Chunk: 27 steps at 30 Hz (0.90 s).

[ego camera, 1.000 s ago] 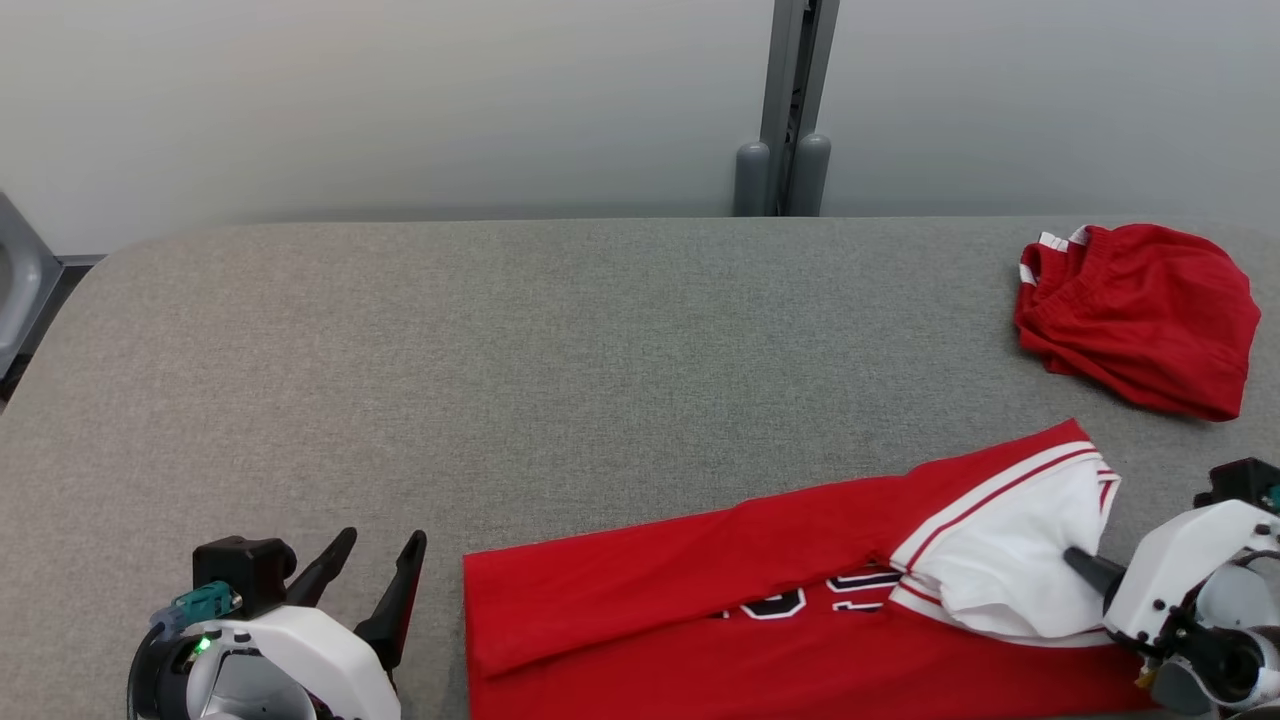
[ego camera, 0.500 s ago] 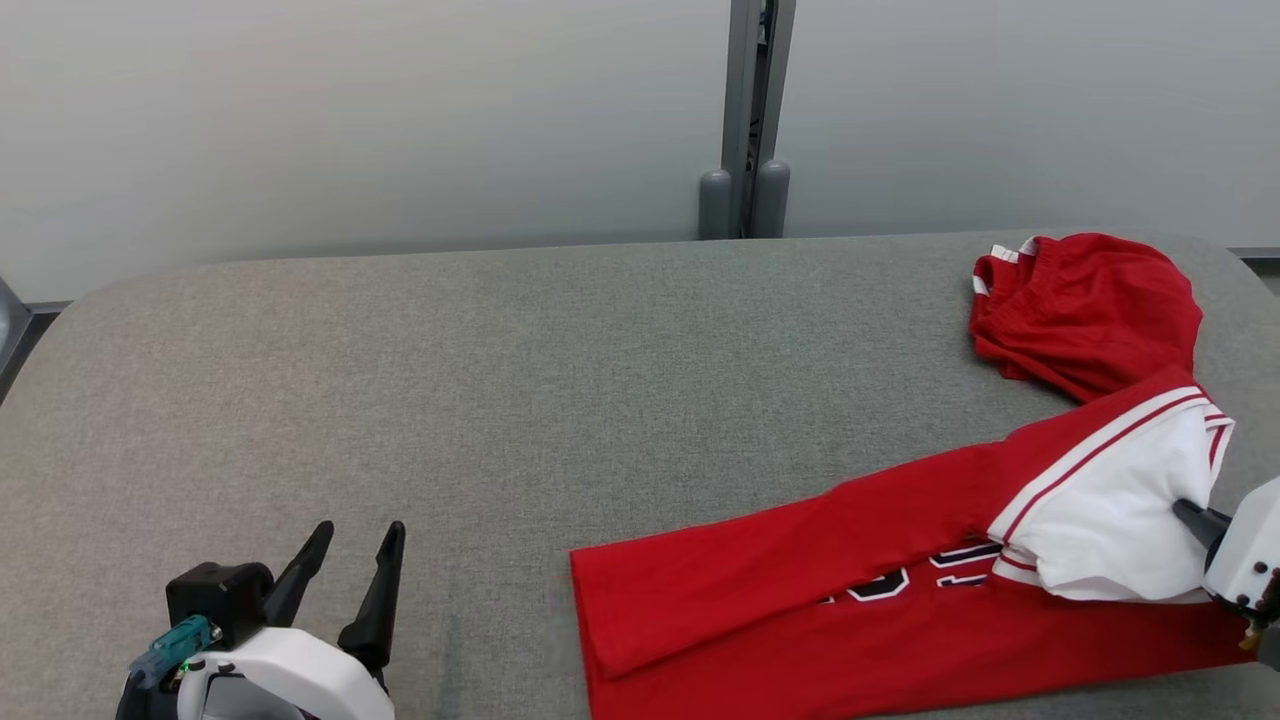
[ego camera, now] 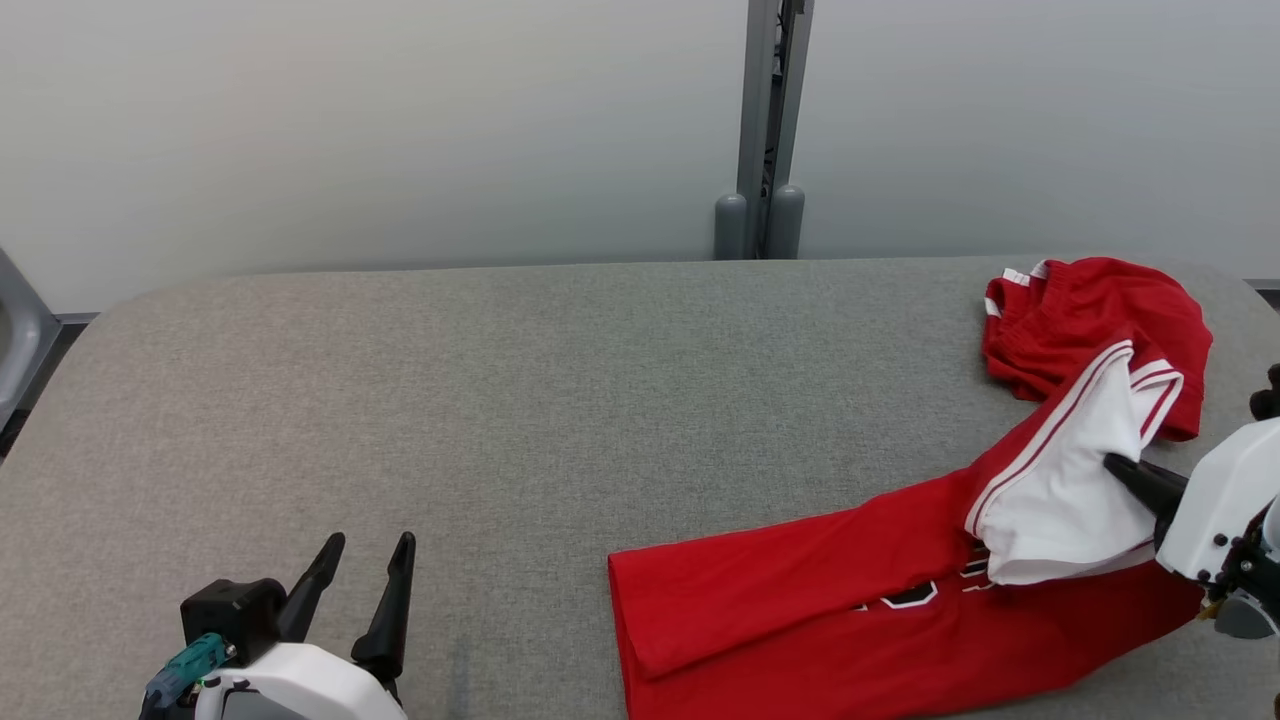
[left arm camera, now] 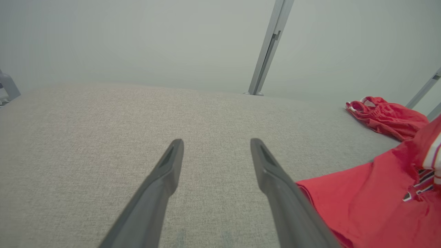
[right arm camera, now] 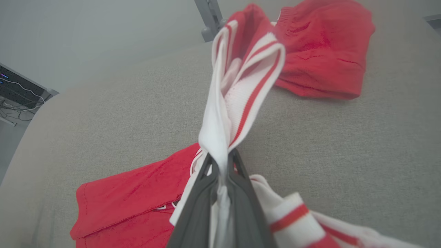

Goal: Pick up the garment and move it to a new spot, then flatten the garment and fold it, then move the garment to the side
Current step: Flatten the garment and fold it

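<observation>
Between right fingers [right arm camera: 201, 203], bunched white jersey [right arm camera: 224, 113]

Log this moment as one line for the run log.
right gripper: shut on jersey, white-trimmed end lifted | left gripper: open, holding nothing, above table | shorts: crumpled, far right

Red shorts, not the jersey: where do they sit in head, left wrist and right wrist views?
Head view: shorts far right, near the table's back edge, partly behind the lifted jersey.
Left wrist view: shorts at the right edge, mid-height.
Right wrist view: shorts top right, behind the jersey.
Shared landmark: grey post behind the table.
</observation>
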Tool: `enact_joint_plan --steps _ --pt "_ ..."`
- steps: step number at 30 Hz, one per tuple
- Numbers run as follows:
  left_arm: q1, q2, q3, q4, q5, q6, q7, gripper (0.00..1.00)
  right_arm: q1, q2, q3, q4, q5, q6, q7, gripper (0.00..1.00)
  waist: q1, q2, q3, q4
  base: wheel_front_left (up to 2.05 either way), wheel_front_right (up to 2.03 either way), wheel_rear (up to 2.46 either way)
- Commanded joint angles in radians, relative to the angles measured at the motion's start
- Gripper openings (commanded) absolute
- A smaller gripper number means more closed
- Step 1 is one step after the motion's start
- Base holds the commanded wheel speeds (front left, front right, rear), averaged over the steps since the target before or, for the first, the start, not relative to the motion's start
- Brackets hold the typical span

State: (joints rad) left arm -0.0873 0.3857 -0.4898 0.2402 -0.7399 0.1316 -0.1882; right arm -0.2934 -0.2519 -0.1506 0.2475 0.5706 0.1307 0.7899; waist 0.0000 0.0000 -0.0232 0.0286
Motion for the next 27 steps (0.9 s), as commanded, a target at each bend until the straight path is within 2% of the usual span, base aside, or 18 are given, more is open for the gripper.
enact_joint_plan --steps 1,9,13,21,27 --pt "-0.005 -0.003 0.001 0.006 0.000 -0.007 -0.005 1.00 0.019 0.003 0.009 -0.029 0.013 0.000 0.011 0.00 0.0000 0.0000 -0.005 0.011 0.00 0.00 0.00" --pt "-0.009 -0.002 0.002 0.022 -0.009 -0.012 -0.013 1.00 0.115 0.006 0.130 -0.210 0.041 0.000 0.091 0.00 0.0000 0.0000 -0.013 0.062 0.00 0.00 0.00" --pt "-0.012 -0.005 -0.001 0.029 -0.013 -0.015 -0.012 1.00 0.151 0.038 0.181 -0.255 0.051 0.000 0.108 0.00 0.0000 0.0000 -0.011 0.091 0.00 0.00 0.00" --pt "-0.026 -0.007 -0.009 0.041 -0.015 -0.018 -0.004 1.00 0.171 0.122 0.219 -0.201 0.136 0.001 0.079 0.00 0.0000 0.0000 -0.001 0.160 0.00 0.00 0.00" --pt "-0.030 -0.006 -0.016 0.044 -0.017 -0.021 0.001 1.00 0.156 0.154 0.241 -0.120 0.163 0.001 0.058 0.00 0.0000 0.0000 0.006 0.202 0.00 0.00 0.00"
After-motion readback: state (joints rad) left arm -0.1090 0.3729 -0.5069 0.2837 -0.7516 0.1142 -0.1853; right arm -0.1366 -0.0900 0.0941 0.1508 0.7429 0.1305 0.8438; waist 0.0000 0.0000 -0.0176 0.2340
